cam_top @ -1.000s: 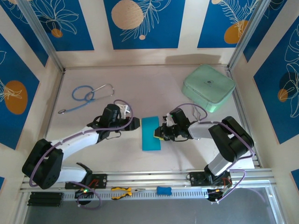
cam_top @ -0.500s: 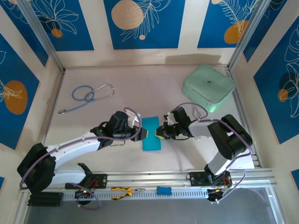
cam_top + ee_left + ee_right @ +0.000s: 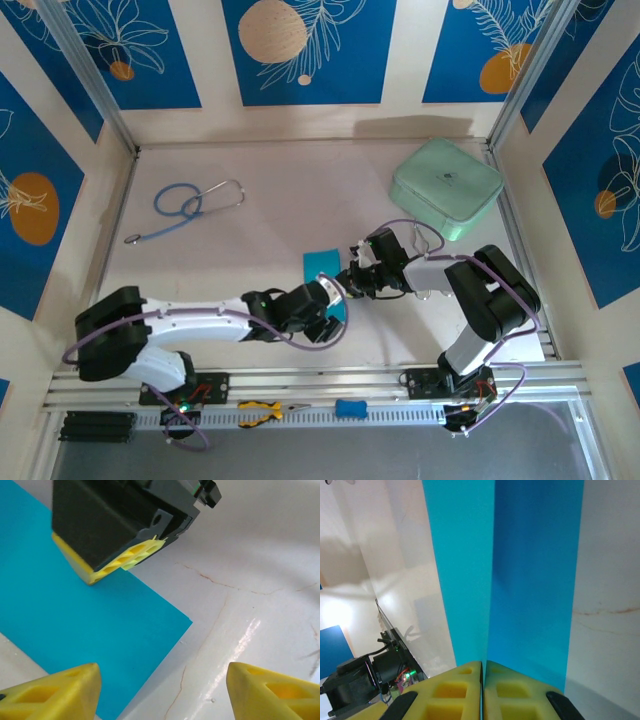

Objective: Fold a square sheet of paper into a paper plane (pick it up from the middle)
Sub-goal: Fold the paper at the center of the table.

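Left claw (image 3: 160, 690): released. Its two yellow fingers (image 3: 50, 695) stand wide apart, low over a corner of the paper (image 3: 75, 625), with nothing between them. Whether they touch the sheet cannot be told.
Why it sits so: probably spread to take an edge or flap of the sheet while the other claw keeps it from moving.
Paper: a flat cyan rectangle on the pale surface (image 3: 250, 580). It lies partly beneath the left claw and reaches on to the right claw. No nose or wings show, so the plane looks a long way off.
Line on the paper: in the right wrist view a straight line splits the sheet into a lighter left band and a darker right band. The line runs into the seam between that claw's pads. Whether it is a crease or a shadow cannot be told.
Right claw (image 3: 483, 667): clenched, pads together, tips down on the paper just inside its right edge, facing the left claw. Whether a ridge of paper is nipped between the pads cannot be told.
Why it sits so: likely as an anchor, so the thin sheet does not slide.
Risk: light paper may skid or buckle if the left claw pushes against the pinned side.
Case (image 3: 446, 187): mint green, well beyond the right claw and to its right, away from the folding.
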Controlling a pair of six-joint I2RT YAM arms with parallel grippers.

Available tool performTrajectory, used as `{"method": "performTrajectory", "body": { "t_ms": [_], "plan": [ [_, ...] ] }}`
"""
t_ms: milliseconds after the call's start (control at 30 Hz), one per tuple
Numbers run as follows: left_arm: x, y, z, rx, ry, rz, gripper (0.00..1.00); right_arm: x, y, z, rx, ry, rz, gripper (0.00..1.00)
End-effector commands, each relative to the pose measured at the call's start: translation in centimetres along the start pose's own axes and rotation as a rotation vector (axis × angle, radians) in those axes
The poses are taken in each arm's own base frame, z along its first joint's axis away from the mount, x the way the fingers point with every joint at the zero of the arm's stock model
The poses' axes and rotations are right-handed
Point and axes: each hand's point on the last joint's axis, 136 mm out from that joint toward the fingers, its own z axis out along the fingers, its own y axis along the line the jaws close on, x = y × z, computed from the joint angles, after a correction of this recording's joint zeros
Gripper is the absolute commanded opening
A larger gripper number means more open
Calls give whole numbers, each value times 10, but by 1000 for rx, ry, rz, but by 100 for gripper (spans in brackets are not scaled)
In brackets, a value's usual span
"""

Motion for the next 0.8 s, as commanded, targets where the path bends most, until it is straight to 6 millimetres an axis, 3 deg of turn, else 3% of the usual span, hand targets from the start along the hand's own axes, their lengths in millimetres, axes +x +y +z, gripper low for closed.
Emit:
{"method": "performTrajectory", "body": {
  "t_ms": [0, 300, 500, 767],
  "plan": [
    [-3, 6, 5, -107, 6, 74, 69, 0, 6, -1, -17, 24, -1, 11],
    [-3, -2, 21, -228, 20, 148, 71, 0, 10, -2, -27, 27, 0, 11],
    [0, 10, 25, -341, 39, 165, 70, 0, 9, -3, -21, 20, 2, 12],
    [1, 10, 27, -339, 43, 177, 54, 0, 9, -3, -23, 21, 0, 12]
  ]
}}
